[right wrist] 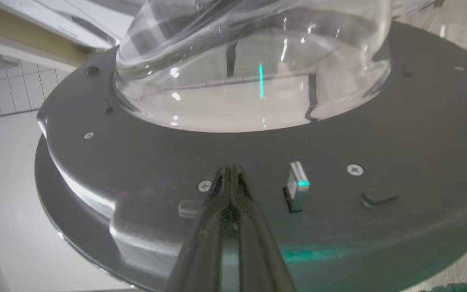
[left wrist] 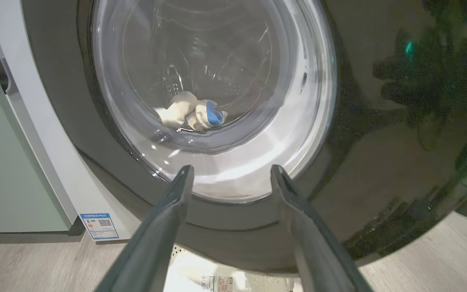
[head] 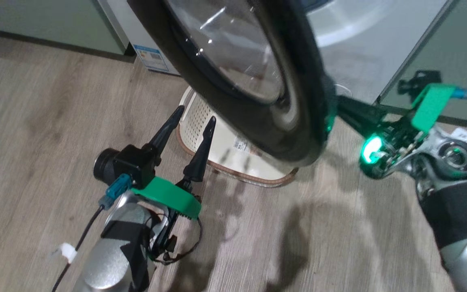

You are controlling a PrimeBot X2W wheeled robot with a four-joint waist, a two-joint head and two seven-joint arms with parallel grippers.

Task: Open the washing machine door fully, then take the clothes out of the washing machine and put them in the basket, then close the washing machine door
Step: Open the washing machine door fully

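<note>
Head view: my left pincer (head: 197,113) is released, its 2 fingers spread just before the basket (head: 253,176). My right pincer (head: 341,103) reaches behind the washing machine door (head: 298,81).

Left wrist view: the clothes (left wrist: 193,113) lie beyond my fingertips, seen through the door glass.

Right wrist view: my right pincer is clenched on nothing, its tips close to the door's inner face.
</note>
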